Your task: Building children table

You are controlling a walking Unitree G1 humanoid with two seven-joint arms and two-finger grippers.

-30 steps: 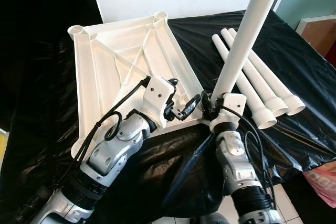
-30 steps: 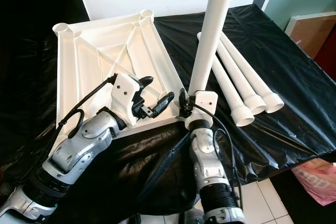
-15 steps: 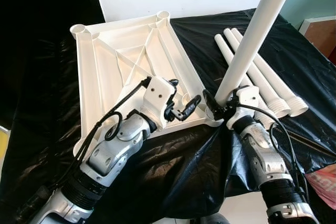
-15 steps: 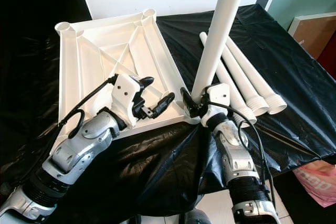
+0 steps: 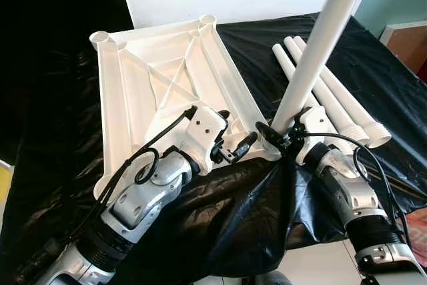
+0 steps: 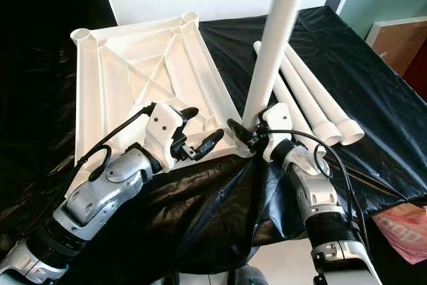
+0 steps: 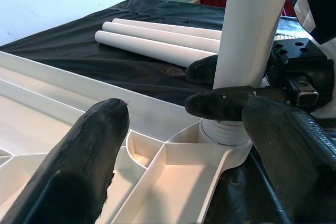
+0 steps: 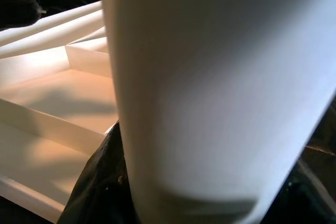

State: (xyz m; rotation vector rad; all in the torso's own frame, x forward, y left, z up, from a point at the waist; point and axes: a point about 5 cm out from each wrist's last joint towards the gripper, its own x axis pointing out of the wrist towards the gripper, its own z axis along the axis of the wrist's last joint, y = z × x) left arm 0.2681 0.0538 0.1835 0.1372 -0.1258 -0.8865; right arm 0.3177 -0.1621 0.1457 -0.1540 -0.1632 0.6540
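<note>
While the upturned white tabletop (image 5: 167, 78) lies ribs-up on black sheeting (image 5: 373, 71) so its corner sockets face the ceiling, the right gripper (image 5: 275, 136) closes its fingers around the foot of an upright table leg (image 5: 313, 51) at the near right corner socket (image 5: 267, 146), apparently to seat or screw it in. Just left of it, the left gripper (image 5: 235, 139) rests with fingers spread over the near edge of the tabletop, likely to steady it. Three spare legs (image 5: 333, 98) lie side by side to the right, threaded ends toward the robot, within reach for the remaining sockets.

From the right eye, the same arrangement reads identically, with the leg tilting slightly away.

Seen from the left wrist, two black fingers (image 7: 94, 145) frame the socket, where the leg's threaded collar meets it, pinched by the other gripper's fingertips.

Along the right wrist, the leg's white shaft presses close between dark pads.

No brand, label or writing is legible apart from a few letters on the pink bag at the lower right.
</note>
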